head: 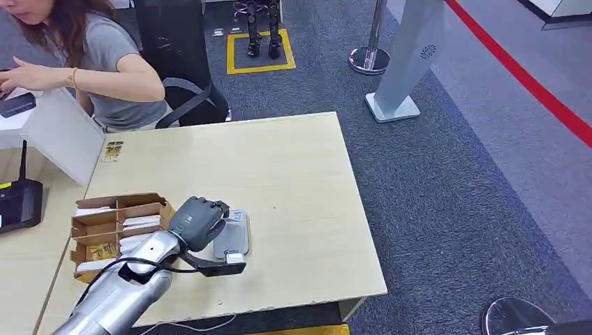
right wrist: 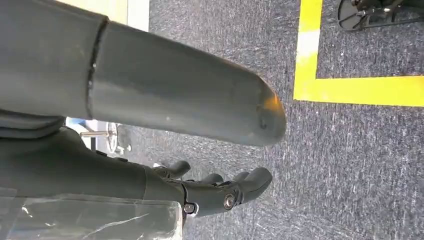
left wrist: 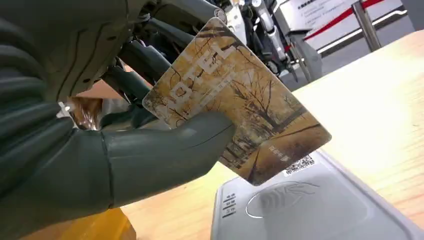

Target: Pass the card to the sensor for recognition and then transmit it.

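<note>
- Left hand (head: pixel 199 222): grasps the card (left wrist: pixel 235 100) between thumb and fingers, tilted, just above the grey sensor (left wrist: pixel 315 205).
- Sensor: lies flat on the tabletop (head: pixel 293 181), just beside the cardboard box (head: pixel 119 230) of cards.
- Right hand (right wrist: pixel 220 192): hangs over the carpet (right wrist: pixel 350 165), fingers apart, grasping nothing.
- Far edge: a person (head: pixel 105 63) sits at the adjoining desk.

At the left edge of my table (head: pixel 293 174) sits an open cardboard box (head: pixel 119 227) with compartments. Beyond the far left corner a person (head: pixel 91 63) sits. On the carpet beyond stand a stanchion base (head: pixel 368 59) and yellow floor marking (head: pixel 260 50).
</note>
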`<act>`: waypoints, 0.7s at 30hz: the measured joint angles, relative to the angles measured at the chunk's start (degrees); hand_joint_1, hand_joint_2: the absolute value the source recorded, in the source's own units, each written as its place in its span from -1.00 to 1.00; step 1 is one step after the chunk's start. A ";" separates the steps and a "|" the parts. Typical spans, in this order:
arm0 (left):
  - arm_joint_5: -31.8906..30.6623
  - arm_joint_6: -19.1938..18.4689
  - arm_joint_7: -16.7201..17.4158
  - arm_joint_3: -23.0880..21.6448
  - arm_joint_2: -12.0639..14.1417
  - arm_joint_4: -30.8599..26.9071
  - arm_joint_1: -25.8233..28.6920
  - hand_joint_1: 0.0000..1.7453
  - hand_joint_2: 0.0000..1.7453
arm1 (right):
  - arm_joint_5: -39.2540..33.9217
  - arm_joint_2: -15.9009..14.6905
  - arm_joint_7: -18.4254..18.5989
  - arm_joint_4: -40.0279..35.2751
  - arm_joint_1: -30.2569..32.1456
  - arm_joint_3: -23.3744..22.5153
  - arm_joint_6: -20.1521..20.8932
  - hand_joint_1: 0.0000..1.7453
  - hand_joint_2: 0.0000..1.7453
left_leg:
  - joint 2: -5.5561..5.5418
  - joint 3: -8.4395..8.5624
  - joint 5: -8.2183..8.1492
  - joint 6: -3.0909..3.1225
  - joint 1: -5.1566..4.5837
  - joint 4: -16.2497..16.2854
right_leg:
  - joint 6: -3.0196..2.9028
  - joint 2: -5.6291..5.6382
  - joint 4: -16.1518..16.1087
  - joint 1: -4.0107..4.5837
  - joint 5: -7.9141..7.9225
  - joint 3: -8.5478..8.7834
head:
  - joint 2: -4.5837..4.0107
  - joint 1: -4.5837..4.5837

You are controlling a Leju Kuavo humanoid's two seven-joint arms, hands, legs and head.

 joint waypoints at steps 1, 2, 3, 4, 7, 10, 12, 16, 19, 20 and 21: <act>0.68 -0.35 -0.35 -0.02 0.00 0.00 -0.01 1.00 1.00 | 0.00 0.00 0.00 0.00 0.00 0.04 0.00 -1.00 -1.00 | 0.00 0.00 0.00 0.00 0.00 0.00 | 0.00 0.00 0.00 0.00 0.00 0.00 | 0.00 0.04; 1.14 -0.61 -0.48 -0.02 0.02 0.00 0.00 1.00 1.00 | 0.00 0.00 0.00 0.00 0.00 0.09 0.00 -1.00 -1.00 | 0.00 0.00 0.00 0.00 0.00 0.00 | 0.00 0.00 0.00 0.00 0.00 0.00 | 0.00 0.02; 1.33 -0.72 -0.57 -0.02 0.02 0.00 0.00 1.00 1.00 | 0.00 0.00 0.00 0.00 0.00 0.11 0.00 -1.00 -1.00 | 0.00 0.00 0.00 0.00 0.00 0.00 | 0.00 0.00 0.00 0.00 0.00 0.00 | 0.00 0.02; 1.48 -0.81 -0.81 -0.02 0.02 0.00 -0.02 1.00 1.00 | 0.00 0.00 0.00 0.00 0.00 0.24 0.00 -1.00 -1.00 | 0.00 0.00 0.00 0.00 0.00 0.00 | 0.00 0.00 0.00 0.00 0.00 0.00 | 0.00 0.02; 1.68 -0.94 -0.83 -0.02 0.02 0.00 -0.03 1.00 1.00 | 0.00 0.00 0.00 0.00 0.00 0.39 0.00 -1.00 -1.00 | 0.00 0.00 0.00 0.00 0.00 0.00 | 0.00 0.00 0.00 0.00 0.00 0.00 | -0.02 0.02; 3.54 -1.81 -1.40 -0.02 0.11 0.00 -0.04 1.00 1.00 | 0.00 0.00 0.00 0.00 0.01 0.59 0.00 -1.00 -1.00 | 0.00 0.00 0.00 0.00 0.00 0.00 | 0.00 0.00 0.00 0.00 0.00 0.01 | 0.00 0.02; 4.59 -2.23 -1.79 -0.02 0.28 0.00 -0.05 1.00 1.00 | 0.00 0.00 0.00 0.00 0.00 0.72 0.00 -1.00 -1.00 | 0.00 0.00 0.00 0.00 0.00 0.00 | 0.00 0.00 0.00 0.00 0.00 0.01 | -0.02 0.02; 5.57 -2.49 -2.03 -0.02 0.59 0.00 -0.07 1.00 1.00 | 0.00 0.00 0.00 0.00 0.00 0.79 -0.26 -1.00 -1.00 | 0.00 0.00 0.00 0.00 0.00 0.00 | 0.00 0.00 0.00 0.00 0.00 0.01 | -0.02 0.02; 6.42 -3.30 -2.21 -0.02 0.90 0.00 -0.25 1.00 1.00 | 0.07 0.00 -0.07 0.00 0.00 0.81 -0.61 -1.00 -1.00 | 0.00 0.00 0.00 0.00 0.00 0.00 | 0.00 0.00 0.00 0.00 0.00 0.01 | 0.00 0.02; 6.66 -3.74 -2.23 -0.04 0.94 0.00 -0.43 1.00 1.00 | 0.09 0.00 -0.11 0.00 0.00 0.83 -0.68 -1.00 -1.00 | 0.00 0.00 0.00 0.00 0.00 0.00 | 0.00 0.00 0.00 0.00 0.00 0.01 | -0.02 0.02; 6.99 -4.20 -2.25 -0.13 1.14 0.00 -0.60 1.00 1.00 | 0.09 0.00 -0.11 0.00 0.00 0.83 -0.72 -1.00 -1.00 | 0.00 0.01 0.00 0.00 0.00 0.00 | 0.00 0.00 0.00 0.00 0.00 0.01 | 0.00 0.02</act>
